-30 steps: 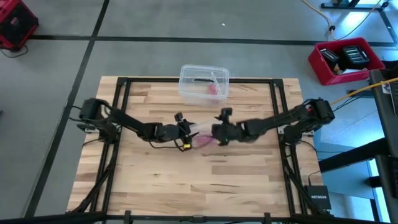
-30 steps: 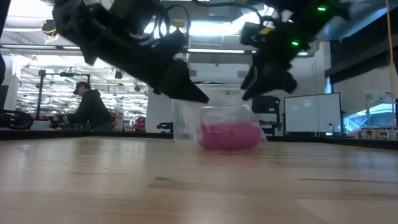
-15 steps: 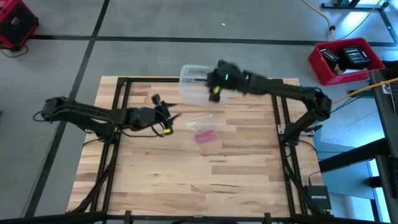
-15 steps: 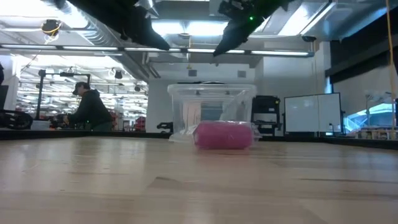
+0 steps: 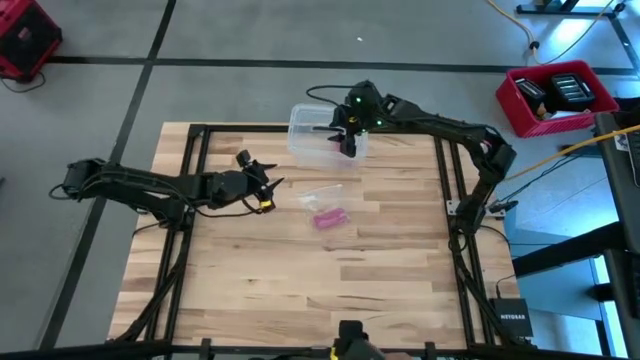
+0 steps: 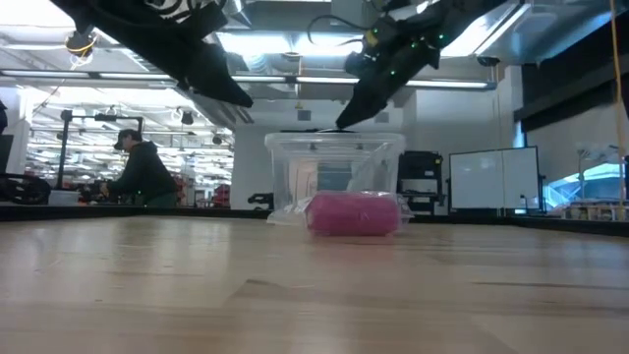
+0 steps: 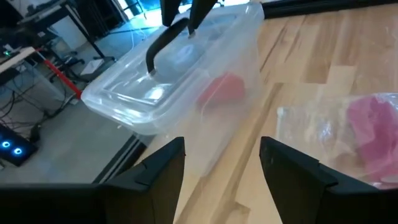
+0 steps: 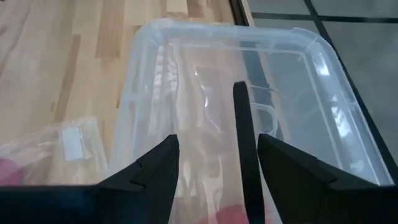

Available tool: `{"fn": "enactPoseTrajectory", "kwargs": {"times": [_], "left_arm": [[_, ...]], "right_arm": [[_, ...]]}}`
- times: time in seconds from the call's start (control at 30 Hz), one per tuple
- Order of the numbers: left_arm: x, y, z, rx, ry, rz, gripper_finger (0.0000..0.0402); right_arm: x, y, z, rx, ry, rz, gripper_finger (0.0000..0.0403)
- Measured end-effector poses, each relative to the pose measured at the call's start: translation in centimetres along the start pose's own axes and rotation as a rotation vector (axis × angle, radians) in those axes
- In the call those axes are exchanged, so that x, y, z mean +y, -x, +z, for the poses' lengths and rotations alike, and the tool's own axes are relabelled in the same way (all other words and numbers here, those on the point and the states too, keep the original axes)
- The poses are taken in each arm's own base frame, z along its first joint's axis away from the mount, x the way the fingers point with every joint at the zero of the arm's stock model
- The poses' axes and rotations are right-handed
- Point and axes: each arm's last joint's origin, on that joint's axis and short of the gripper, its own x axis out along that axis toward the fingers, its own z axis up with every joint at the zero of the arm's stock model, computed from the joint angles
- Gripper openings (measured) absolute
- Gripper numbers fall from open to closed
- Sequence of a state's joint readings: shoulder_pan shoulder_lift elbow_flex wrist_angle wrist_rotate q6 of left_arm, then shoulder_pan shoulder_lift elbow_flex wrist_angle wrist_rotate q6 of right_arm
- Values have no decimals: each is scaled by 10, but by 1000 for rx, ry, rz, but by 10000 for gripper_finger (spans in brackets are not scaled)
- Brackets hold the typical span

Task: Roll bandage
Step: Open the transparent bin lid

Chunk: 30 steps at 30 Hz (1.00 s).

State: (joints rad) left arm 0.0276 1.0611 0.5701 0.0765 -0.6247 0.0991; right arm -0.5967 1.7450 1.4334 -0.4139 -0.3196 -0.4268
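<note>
high: overhead, down | low: table-level | wrists: close | shared: clear box [image 5: 322,132]

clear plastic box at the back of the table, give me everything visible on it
The clear plastic box is a rectangular tub with rounded corners and a thick rim, of see-through plastic, standing upright with a clear lid on it. It sits at the far edge of the wooden table, near the middle. On the lid is a thin dark bent handle, and inside lies something pink-red. The right gripper, open, hangs over its lidded top without visibly touching it. The bandage in its clear wrapper lies apart, nearer the table's centre.
</note>
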Motion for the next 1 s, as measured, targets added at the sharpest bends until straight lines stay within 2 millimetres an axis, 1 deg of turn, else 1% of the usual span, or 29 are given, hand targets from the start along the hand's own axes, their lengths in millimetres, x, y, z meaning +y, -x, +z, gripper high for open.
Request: {"fn": "enactPoseTrajectory", "kwargs": {"times": [0.07, 0.2, 0.3, 0.4, 0.5, 0.63, 0.77, 0.9, 1.0], "left_arm": [[0, 0, -1, -4, 9, -1, 200], [0, 0, 0, -11, 15, 0, 200], [0, 0, 0, -11, 13, 1, 200], [0, 0, 0, -11, 12, 0, 200], [0, 0, 0, -11, 11, 0, 200], [0, 0, 0, -10, 10, 1, 200], [0, 0, 0, -10, -2, 1, 200], [0, 0, 0, -10, -3, 0, 200], [0, 0, 0, -10, -2, 1, 200]], "right_arm": [[-1, -5, -2, 11, 14, -18, 220], [-6, -15, -7, 60, 21, -109, 219], [-7, -15, -6, 49, 53, -116, 202], [-4, -19, -6, 66, 107, -125, 161], [-3, -25, -9, 101, 144, -139, 107], [4, -29, -6, 116, 227, -161, 34], [13, -32, 0, 127, 307, -211, 33], [24, -35, 6, 164, 380, -283, 50], [31, -36, 9, 181, 412, -309, 41]]}}
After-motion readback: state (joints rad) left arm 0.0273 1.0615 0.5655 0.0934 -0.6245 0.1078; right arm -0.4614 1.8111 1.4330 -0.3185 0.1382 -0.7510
